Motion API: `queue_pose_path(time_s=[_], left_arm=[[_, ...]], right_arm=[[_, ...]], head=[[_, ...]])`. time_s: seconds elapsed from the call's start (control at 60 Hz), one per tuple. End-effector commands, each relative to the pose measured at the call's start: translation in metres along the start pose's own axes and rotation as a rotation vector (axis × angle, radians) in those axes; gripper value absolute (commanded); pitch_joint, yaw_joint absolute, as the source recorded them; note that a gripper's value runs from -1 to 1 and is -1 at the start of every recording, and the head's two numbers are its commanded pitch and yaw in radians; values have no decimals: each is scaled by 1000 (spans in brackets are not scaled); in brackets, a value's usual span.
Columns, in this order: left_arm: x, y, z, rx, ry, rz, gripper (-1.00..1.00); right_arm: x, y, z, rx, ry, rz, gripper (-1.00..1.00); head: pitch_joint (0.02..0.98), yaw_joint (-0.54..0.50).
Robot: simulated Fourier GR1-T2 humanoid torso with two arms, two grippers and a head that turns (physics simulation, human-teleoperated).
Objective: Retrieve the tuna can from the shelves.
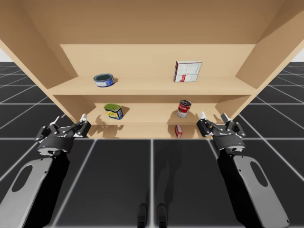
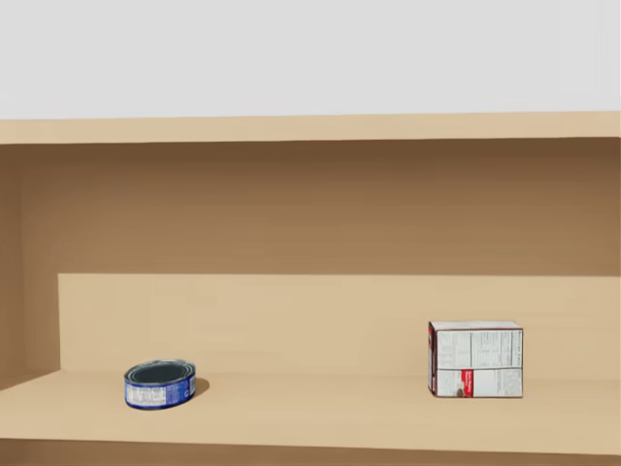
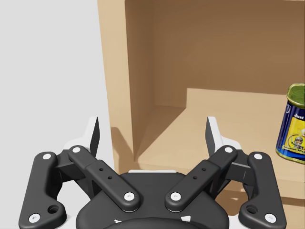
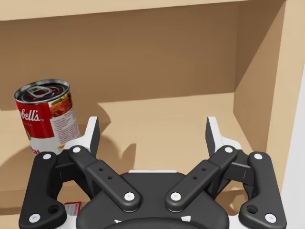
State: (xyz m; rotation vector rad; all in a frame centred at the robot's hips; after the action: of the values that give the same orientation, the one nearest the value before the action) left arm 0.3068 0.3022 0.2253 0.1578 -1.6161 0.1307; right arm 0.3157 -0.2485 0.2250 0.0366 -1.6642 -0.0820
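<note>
**Tuna can sits up top, both grippers low and empty**

So the tuna can (image 1: 104,80), the low flat blue one, is on the upper shelf towards the left end, well apart from the white box (image 1: 187,71) further along the same board. My left gripper (image 1: 70,118) and right gripper (image 1: 213,116) both hang in front of the lower levels, fingers spread wide with nothing between them.

What I reckon could go wrong:
- The left gripper is right by the shelves' (image 1: 152,90) side wall. Lifting straight up from here could clip the wall or the front edge of the upper board.
- The green-and-yellow can (image 1: 113,111) is much closer to that gripper. The red-and-white can (image 1: 184,108) is just ahead of the right one. It's easy to grab the wrong thing.
- The tuna can is squat, so fingers coming in too high probably skid over the rim and shove it deeper.

The setting is plain tan wood shelving with a small red box (image 1: 178,130) on the bottom level. It all stands on a dark gridded floor (image 1: 152,166).
</note>
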Motion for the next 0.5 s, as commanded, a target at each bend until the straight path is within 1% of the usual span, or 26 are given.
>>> queue_pose_path(time_s=[0.017,0.067,0.1,0.15,0.183,0.233,0.267,0.3,0.367,0.433,0.45,0.5], left_arm=[[0,0,0,-1,-1,-1,-1000],[0,0,0,-1,-1,-1,-1000],[1,0,0,-1,0,0,-1000],[0,0,0,-2,-1,-1,-1000],[1,0,1,-3,-1,1,-1000],[1,0,1,-8,-5,3,-1000],[1,-1,1,-12,-6,1,-1000],[1,0,1,-14,-6,0,-1000],[0,0,1,-20,-10,1,-1000],[0,0,0,-23,-11,-1,-1000],[0,0,0,-25,-11,-1,-1000],[0,0,0,-25,-11,-1,-1000]], right_arm=[[1,2,2,-34,-11,-9,-1000],[2,3,2,20,1,-3,-1000],[1,3,1,8,7,12,-1000],[-1,3,-1,2,30,12,-1000],[-2,2,-2,16,48,5,-1000],[-2,2,-2,9,46,8,-1000],[-1,2,-2,-1,44,20,-1000],[-1,2,-2,2,46,18,-1000],[-2,2,-3,-11,44,29,-1000],[-2,1,-3,-8,47,29,-1000],[-2,1,-3,-10,47,30,-1000],[-2,1,-3,-11,48,31,-1000]], head=[[44,57],[50,57],[55,59],[68,65],[79,72],[96,87],[119,111],[132,125],[173,179],[205,224],[223,249],[238,271]])
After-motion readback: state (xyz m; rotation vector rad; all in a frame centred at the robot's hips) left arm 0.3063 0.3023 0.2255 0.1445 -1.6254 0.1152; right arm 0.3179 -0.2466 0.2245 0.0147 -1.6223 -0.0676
